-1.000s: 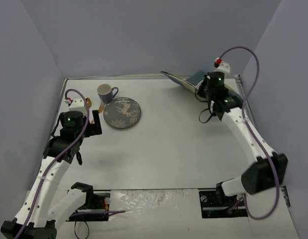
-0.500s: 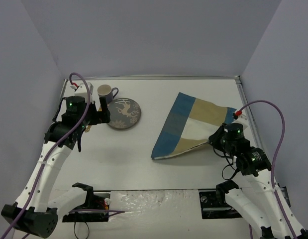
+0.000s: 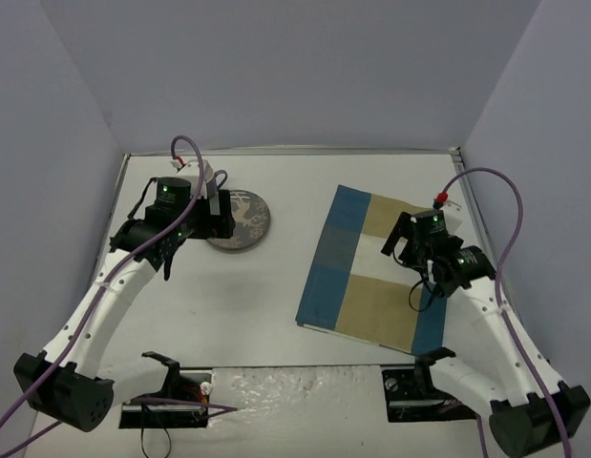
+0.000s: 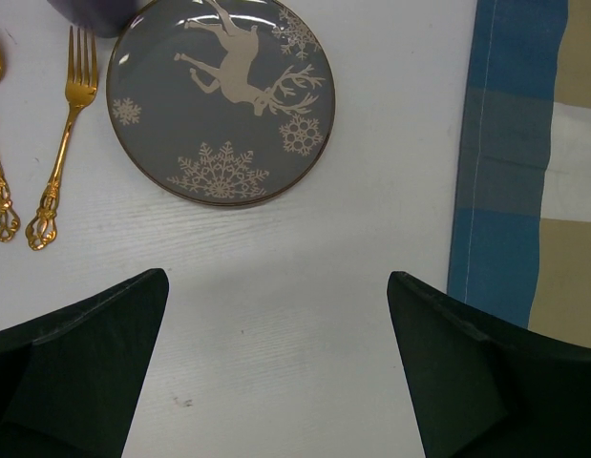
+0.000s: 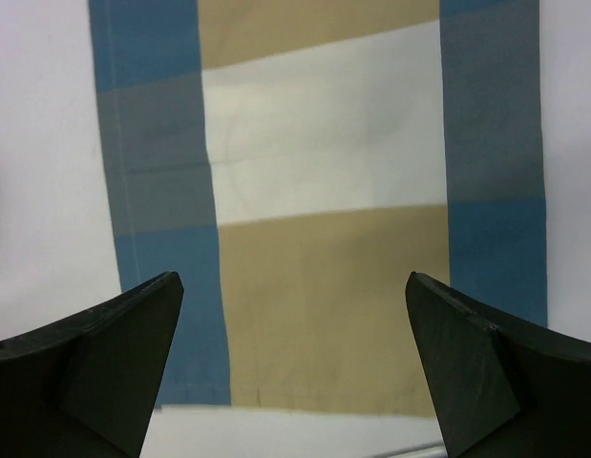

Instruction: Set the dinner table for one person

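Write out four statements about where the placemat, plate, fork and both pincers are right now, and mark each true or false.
1. The blue-and-tan striped cloth placemat lies spread out on the white dinner table. True.
2. The grey round plate with a white deer sits on the placemat. False: it rests on the bare table, apart from the placemat's edge.
3. The right pincer is open over the placemat and holds nothing. True.
4. The left pincer grips the gold metal fork. False: it is open and empty; the fork lies on the table beside the plate.
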`<move>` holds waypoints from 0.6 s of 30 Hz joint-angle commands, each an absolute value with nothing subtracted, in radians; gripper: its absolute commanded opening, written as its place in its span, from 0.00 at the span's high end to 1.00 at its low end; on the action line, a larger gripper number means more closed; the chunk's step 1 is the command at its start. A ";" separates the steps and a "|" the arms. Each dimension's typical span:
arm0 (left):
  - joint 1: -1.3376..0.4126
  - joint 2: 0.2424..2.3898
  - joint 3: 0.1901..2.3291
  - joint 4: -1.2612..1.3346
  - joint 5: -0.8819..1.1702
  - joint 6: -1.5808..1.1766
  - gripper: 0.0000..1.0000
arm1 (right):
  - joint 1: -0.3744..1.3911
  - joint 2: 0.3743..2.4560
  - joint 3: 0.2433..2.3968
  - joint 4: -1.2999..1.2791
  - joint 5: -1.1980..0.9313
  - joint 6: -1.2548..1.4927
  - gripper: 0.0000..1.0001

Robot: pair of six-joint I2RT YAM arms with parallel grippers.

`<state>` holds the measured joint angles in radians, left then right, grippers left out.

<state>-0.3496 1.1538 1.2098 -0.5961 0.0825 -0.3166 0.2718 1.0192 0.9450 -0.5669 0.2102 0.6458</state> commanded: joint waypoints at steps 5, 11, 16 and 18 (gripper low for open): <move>-0.351 1.053 1.110 -0.541 0.021 -0.216 0.03 | 0.022 1.506 1.039 -0.172 0.260 0.638 0.00; -0.350 1.013 1.030 -0.500 -0.011 -0.220 0.03 | -0.040 1.823 1.204 -0.117 0.265 0.668 0.00; -0.350 0.997 0.999 -0.484 -0.008 -0.222 0.03 | -0.039 1.996 1.313 -0.076 0.216 0.598 0.00; -0.351 0.994 1.000 -0.487 -0.010 -0.220 0.03 | -0.032 2.100 1.383 -0.069 0.135 0.529 0.02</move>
<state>-0.3496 1.0229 0.9831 -0.5629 0.0072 -0.2364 -0.0447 1.9677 1.2685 -0.1420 0.2403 0.6196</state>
